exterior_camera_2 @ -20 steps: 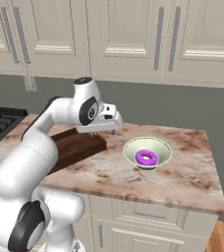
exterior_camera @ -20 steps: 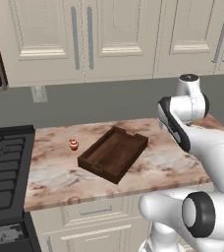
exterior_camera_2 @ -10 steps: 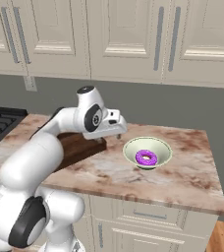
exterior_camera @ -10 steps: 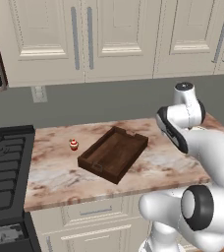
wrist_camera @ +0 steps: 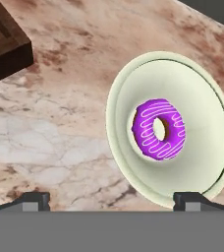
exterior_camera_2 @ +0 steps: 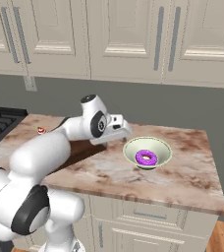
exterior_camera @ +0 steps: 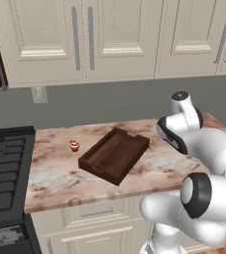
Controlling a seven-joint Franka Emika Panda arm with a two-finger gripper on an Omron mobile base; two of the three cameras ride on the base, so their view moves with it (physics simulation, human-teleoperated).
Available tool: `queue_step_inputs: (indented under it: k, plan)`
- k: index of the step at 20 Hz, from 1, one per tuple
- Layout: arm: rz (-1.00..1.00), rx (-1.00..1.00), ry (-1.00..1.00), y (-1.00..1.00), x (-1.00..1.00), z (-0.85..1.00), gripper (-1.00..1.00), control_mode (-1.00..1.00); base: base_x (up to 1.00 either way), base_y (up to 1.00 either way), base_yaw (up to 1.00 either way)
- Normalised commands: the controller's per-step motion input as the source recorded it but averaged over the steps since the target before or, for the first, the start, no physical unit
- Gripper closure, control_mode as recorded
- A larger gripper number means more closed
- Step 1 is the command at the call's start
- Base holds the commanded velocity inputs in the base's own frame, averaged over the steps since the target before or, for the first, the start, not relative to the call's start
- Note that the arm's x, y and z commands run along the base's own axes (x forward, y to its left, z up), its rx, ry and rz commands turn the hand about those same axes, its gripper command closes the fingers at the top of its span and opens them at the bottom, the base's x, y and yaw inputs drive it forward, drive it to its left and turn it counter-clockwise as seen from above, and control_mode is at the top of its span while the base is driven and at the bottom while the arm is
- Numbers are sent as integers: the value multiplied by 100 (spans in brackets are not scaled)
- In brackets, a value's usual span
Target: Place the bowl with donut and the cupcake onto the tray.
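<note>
- Where my hand camera looks down on the bench (wrist_camera: pixel 50 133), my jaws (wrist_camera: pixel 112 201) stand wide apart with nothing between them, one dark tip low at seven o'clock and the other at five o'clock.
- The shallow round cream-white bowl (wrist_camera: pixel 197 167) sits at three o'clock of that view, its near rim just above my right-hand tip; I cannot tell whether the tip touches it.
- The small ring donut with bright purple frosting and thin white lines (wrist_camera: pixel 159 129) lies in the middle of the bowl.
- A corner of the dark brown wooden rectangular tray (wrist_camera: pixel 3 47) shows at ten o'clock, well apart from the bowl.
- In the right base view my hand (exterior_camera_2: pixel 115 129) hangs just beside the bowl (exterior_camera_2: pixel 133 147), at its nine o'clock, above the pink-brown marbled stone.
- In the left base view the tray (exterior_camera: pixel 116 155) lies slantwise mid-bench, holding nothing.
- The tiny cupcake with red wrapper, white frosting and red top (exterior_camera: pixel 74 145) stands on the bench at the tray's ten o'clock, near it but not touching.
- A black stove (exterior_camera: pixel 3 168) borders the bench at nine o'clock.
</note>
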Motion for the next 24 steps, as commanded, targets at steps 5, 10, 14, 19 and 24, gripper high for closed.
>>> queue_step_inputs:
  k: [5, 10, 14, 19, 24]
  plan:
    - [0, -5, 0, -16, 24, -26, -100, -100, 0, 0, 0]
    - [0, -4, 0, -12, 24, -26, -100, -100, 0, 0, 0]
    - [0, -3, 0, -12, 19, -23, -100, -100, 0, 0, 0]
    - [0, -3, 0, -9, 9, -24, -100, -100, 0, 0, 0]
    - [0, -2, 1, -1, 8, -25, -100, -100, 0, 0, 0]
